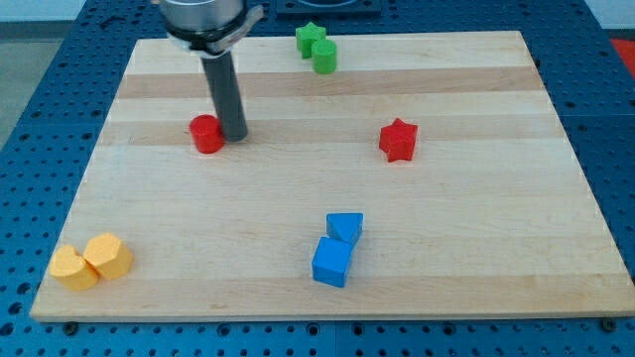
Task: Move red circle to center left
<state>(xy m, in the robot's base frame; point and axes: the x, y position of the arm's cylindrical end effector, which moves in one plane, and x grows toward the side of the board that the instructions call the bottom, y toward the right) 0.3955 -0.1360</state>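
Observation:
The red circle block (206, 134) lies on the wooden board (327, 258) at the view's left, a little above mid-height. My tip (233, 136) is down on the board just to the right of the red circle, touching or nearly touching its right side. The dark rod rises from the tip to the arm's head at the view's top.
A red star block (398, 140) lies right of centre. A green star (311, 38) and a green circle (324, 57) sit together at the top. A blue triangle (345, 227) and a blue cube (332, 262) sit at bottom centre. Two yellow blocks (91, 262) lie at bottom left.

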